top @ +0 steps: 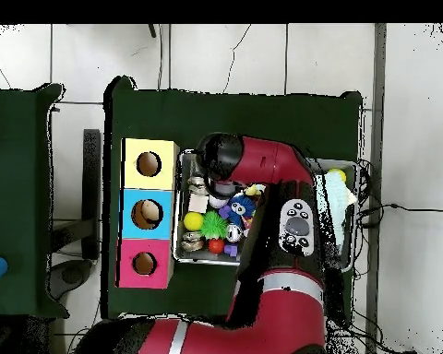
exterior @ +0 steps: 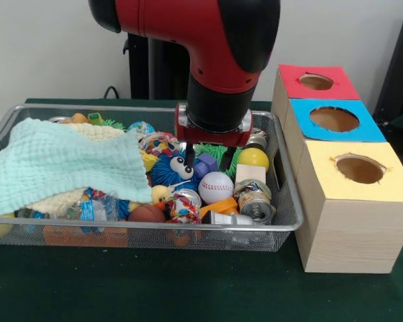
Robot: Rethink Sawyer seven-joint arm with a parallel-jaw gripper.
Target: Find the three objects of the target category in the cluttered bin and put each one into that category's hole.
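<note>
Hovering my gripper (exterior: 207, 159) open and empty; mint-green cloth (exterior: 64, 164) lying at nine o'clock, looking soft, light; I'm judging a pinch mid-fold best

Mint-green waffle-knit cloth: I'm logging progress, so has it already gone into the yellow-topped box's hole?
No; the mint-green waffle-knit cloth still lies spread over the clutter in the silver wire-mesh bin, away from the yellow-surround hole.
</note>
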